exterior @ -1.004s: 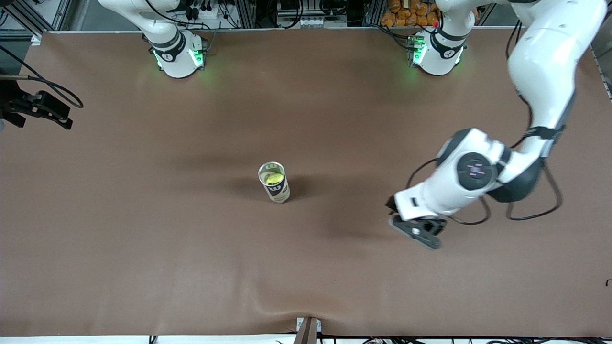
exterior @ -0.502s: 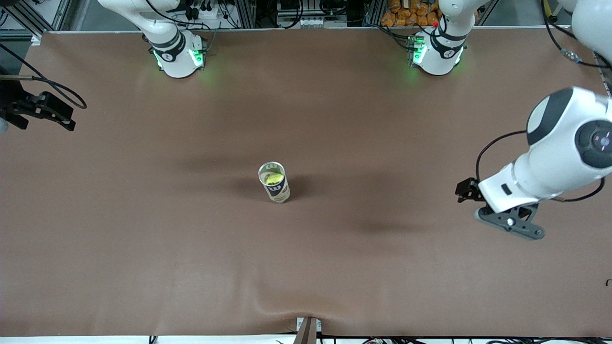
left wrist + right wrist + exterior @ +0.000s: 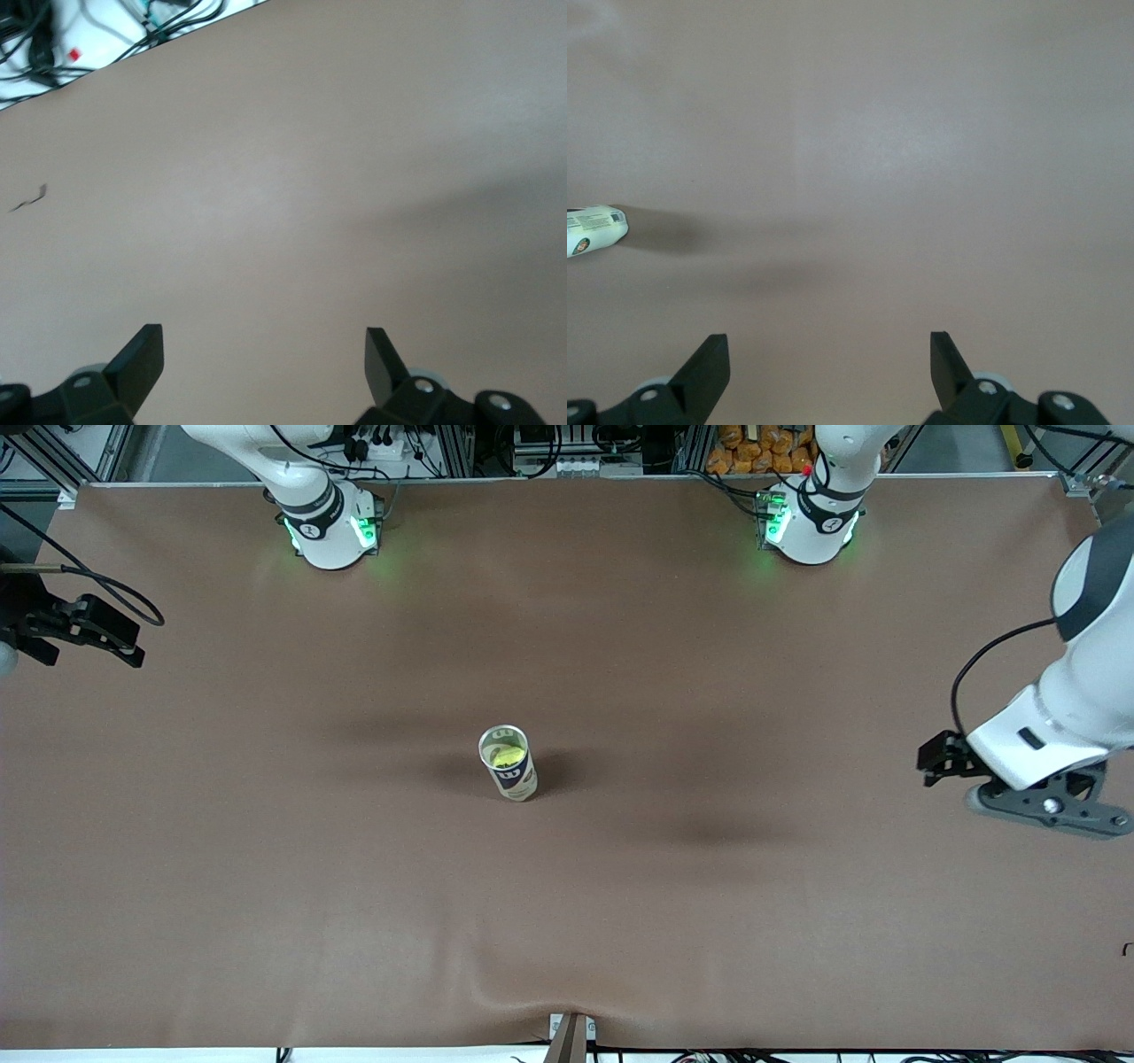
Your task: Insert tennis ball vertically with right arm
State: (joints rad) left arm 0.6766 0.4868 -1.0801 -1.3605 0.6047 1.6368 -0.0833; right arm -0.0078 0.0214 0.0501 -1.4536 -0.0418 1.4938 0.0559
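Observation:
A tennis ball can stands upright in the middle of the brown table, its mouth open. The yellow tennis ball sits inside it, just below the rim. My right gripper hangs open and empty over the right arm's end of the table, well away from the can. In the right wrist view the right gripper has only bare table between its fingers, and the can shows small at the picture's edge. My left gripper is open and empty over the left arm's end; the left wrist view shows bare cloth and cables past the table's edge.
The brown cloth covers the whole table, with a wrinkle at its edge nearest the front camera. The bases of two other arms stand at the edge farthest from that camera, with cables and racks past them.
The left arm has swung away from the middle of the table out to its own end, its gripper open throughout. The right gripper has barely shifted. The can and ball have not moved.

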